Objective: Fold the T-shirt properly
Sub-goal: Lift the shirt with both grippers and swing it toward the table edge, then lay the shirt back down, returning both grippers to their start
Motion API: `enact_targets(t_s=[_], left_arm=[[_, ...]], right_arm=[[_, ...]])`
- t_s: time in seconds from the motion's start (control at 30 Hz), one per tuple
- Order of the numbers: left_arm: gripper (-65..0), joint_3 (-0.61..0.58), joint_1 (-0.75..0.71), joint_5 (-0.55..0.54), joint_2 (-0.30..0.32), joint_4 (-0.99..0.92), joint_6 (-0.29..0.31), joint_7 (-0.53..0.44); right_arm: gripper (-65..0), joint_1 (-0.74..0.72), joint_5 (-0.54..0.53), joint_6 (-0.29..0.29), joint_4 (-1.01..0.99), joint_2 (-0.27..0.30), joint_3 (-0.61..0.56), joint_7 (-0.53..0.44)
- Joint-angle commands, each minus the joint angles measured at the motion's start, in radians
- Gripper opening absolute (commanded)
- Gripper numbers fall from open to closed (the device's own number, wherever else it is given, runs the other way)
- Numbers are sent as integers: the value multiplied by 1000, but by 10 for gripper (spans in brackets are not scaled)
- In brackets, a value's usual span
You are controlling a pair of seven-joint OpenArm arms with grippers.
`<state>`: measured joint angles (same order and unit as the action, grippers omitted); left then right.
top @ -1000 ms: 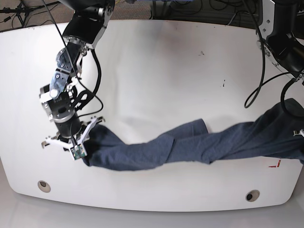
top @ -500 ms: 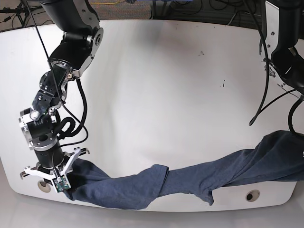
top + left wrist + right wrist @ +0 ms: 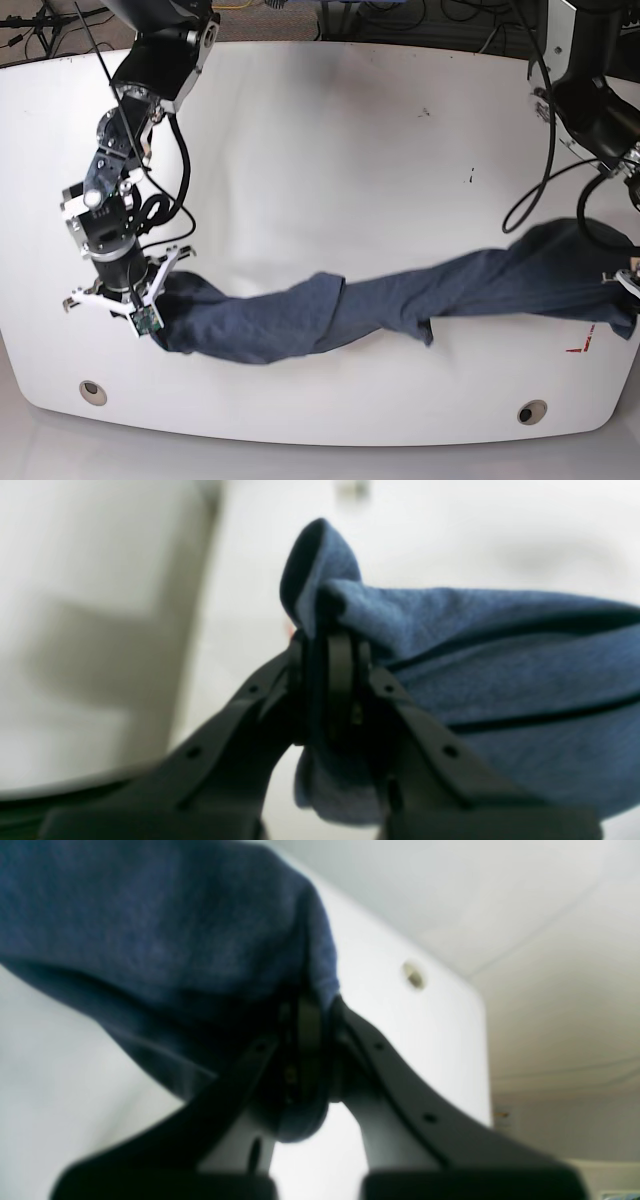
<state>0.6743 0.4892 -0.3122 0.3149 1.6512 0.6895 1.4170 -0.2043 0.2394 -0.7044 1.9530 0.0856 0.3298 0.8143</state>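
T-shirt [image 3: 380, 305]: dark heathered navy garment, stretched into a long twisted band across the front part of the white table [image 3: 330, 150], from the table's left front to its right edge in the base view; no lettering or neck tag was visible.
Right gripper [image 3: 158, 300]: stood at the band's end nearest the table's left front hole [image 3: 92, 392]; jaws were clamped together on a bunched fold of the T-shirt [image 3: 165, 940], fabric pinched between the dark fingers [image 3: 310, 1035].
Left gripper [image 3: 332, 645]: stood at the band's opposite end, at the table's right edge, mostly hidden in the base view; jaws were closed narrowly on a fold of the T-shirt [image 3: 475, 645], a peak of cloth rising above the fingertips.
Mid-span: a loose flap hung from the band near the table's front right hole [image 3: 531, 411].
Red mark [image 3: 578, 347]: on the table, just in front of the band's right end.
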Motion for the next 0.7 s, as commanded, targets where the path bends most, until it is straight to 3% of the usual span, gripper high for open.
enact_targets(t_s=[0.0,0.3,0.67], left_arm=[[-624,3,-42,8,-9,17,0,-35],[-624,3,-258,5,-52,22,2,-91],[-622,5,-404,8,-43,17,6,-181]], right_arm=[[-650,53,21,32,15,-20,13,-63],[-650,299,21,36,13,-82,13,-181],[-650,455,21,38,-20,-100,13,-197]])
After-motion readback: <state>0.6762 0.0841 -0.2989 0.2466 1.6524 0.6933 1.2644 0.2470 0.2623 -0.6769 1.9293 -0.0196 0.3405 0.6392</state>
